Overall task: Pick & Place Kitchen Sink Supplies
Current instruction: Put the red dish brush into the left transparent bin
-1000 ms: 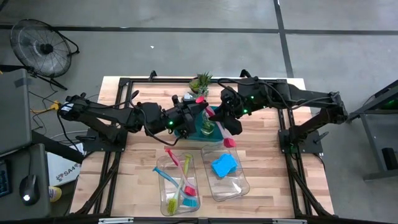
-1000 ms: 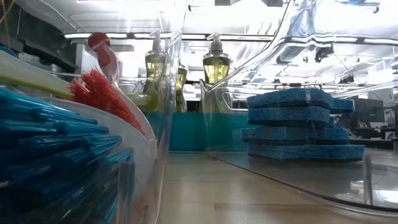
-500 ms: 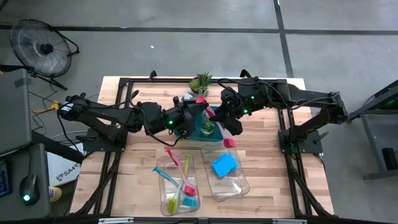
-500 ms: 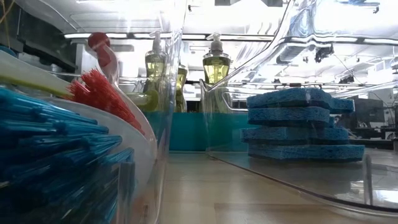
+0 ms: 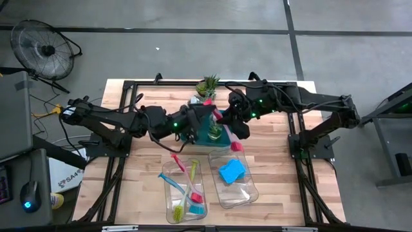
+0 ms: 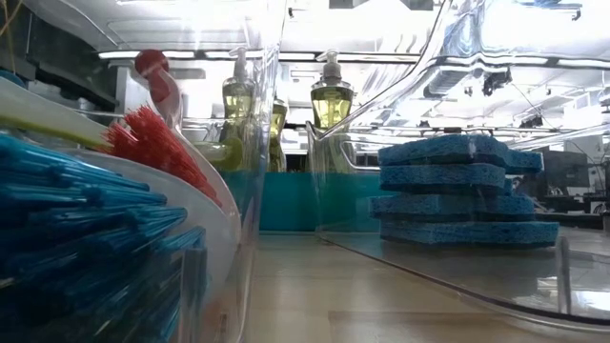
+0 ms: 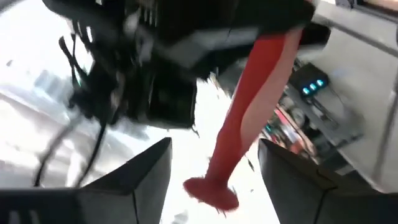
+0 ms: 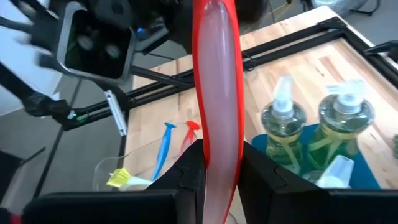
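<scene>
Fingers [image 8: 186, 174] of the right gripper [image 8: 219, 171] are seen clamped narrow on the shaft of a red-pink dish brush [image 8: 217, 93], which runs straight up between them in the right wrist view. From above, this gripper [image 5: 226, 124] is placed over the teal tray [image 5: 201, 136] at mid-table, w/ the brush [image 5: 211, 108] slanting up toward the left arm.

Left gripper [image 7: 214, 163] is shown w/ fingers [image 7: 146, 171] spread wide apart, nothing gripped; the red-pink brush handle [image 7: 255, 106] hangs between them w/out being touched, its flared end low in the gap. From above, the left gripper [image 5: 198, 116] is found just beside the right one, over the tray.

Nearest the table's front edge, two clear bins are set side by side. In the left bin [image 5: 168, 193], blue, red-pink and yellow-green brushes [image 5: 187, 193] are laid together; blue bristles [image 6: 86, 238] and red bristles [image 6: 157, 143] are pressed close to the low camera. In the right bin [image 5: 248, 193], blue sponges [image 5: 232, 171] are stacked; four layers [image 6: 467, 195] can be counted at table height.

Farther back, pump bottles of yellow-green soap [image 8: 283, 127] are stood upright in the teal tray [image 8: 367, 177]; two [image 6: 331, 95] are made out clearly from the low view. Behind the tray, near the table's far edge, a small potted plant [image 5: 208, 84] is placed.
</scene>
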Available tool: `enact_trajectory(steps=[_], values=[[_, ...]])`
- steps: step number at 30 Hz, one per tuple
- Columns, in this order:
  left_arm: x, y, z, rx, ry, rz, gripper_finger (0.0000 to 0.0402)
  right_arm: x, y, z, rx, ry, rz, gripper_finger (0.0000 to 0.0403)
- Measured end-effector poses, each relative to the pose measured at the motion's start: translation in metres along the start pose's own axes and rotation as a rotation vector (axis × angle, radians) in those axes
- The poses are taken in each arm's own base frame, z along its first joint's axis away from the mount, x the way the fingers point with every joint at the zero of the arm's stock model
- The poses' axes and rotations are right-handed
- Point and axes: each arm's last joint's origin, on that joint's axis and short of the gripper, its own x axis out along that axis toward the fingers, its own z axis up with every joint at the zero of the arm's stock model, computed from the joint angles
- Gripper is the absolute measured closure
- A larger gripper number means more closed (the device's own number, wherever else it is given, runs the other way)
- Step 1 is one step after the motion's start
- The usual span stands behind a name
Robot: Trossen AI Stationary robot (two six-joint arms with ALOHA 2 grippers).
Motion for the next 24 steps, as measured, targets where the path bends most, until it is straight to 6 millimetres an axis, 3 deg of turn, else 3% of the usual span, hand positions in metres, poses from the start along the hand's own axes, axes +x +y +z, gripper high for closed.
enact_trajectory(steps=[13, 18, 24], values=[[-0.017, 0.005, -0.036, -0.196, 0.465, -0.222, 0.0168, -0.005, -0.006, -0.002, 0.020, -0.003, -0.108, 0.0344], [-0.043, 0.004, -0.065, -0.425, 0.642, -0.274, 0.0168, -0.004, -0.002, -0.001, 0.057, -0.026, -0.117, 0.0344], [-0.083, -0.015, -0.092, -0.719, 0.660, -0.243, 0.0168, 0.013, 0.016, -0.003, 0.043, -0.056, -0.046, 0.0344]])
